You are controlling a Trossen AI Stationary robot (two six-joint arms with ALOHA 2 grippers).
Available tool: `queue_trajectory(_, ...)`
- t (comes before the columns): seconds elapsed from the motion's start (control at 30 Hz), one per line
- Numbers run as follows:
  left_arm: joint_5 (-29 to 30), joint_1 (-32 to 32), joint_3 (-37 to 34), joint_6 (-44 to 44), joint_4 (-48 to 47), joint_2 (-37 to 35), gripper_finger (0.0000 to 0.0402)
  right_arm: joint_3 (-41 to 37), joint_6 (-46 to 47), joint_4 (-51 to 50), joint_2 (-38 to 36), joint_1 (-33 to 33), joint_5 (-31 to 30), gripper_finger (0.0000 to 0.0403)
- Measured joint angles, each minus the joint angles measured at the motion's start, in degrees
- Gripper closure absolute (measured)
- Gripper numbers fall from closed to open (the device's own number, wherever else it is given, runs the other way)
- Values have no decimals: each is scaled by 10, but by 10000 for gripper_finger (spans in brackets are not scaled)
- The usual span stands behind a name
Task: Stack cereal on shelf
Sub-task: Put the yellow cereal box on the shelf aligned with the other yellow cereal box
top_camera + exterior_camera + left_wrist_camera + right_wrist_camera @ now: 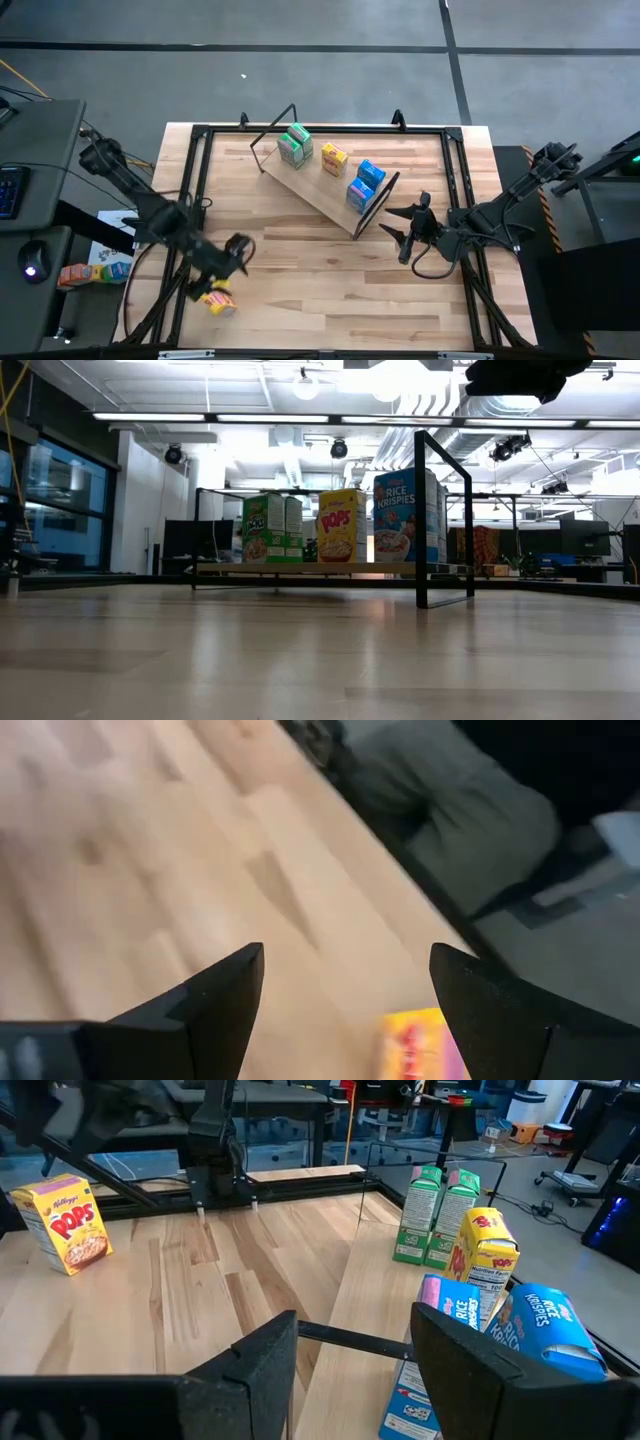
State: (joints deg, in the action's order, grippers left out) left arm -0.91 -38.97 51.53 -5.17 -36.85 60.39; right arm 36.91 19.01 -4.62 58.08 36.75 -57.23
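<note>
The shelf (320,190), a light wood board on black wire legs, stands slantwise at the table's far middle. On it stand two green boxes (295,146), one yellow box (334,159) and two blue boxes (365,184); they also show in the low view (340,526). A second yellow box (218,301) stands upright on the table near the near left corner (66,1221). My left gripper (215,283) hangs open just over this box (420,1045), without touching it. My right gripper (400,231) is open and empty beside the shelf's right end (355,1325).
A black frame rail (195,200) runs round the table's edges. The shelf's black wire leg (445,520) stands next to my right gripper. More small boxes (88,271) lie off the table to the left. Bare wood (340,290) lies between the two grippers at the near middle.
</note>
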Motion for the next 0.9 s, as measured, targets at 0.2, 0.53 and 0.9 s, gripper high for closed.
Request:
queue_trajectory(0.2,17,-86,0,-82,10,20,124,0,0,-4,0,0,0,218)
queue_trajectory(0.53,133,-237,0,-216,12,75,124,0,24,-16,0,0,7,218)
queue_trajectory(0.9,182,-271,1,-162,-6,144,124,0,85,-38,11,0,7,218)
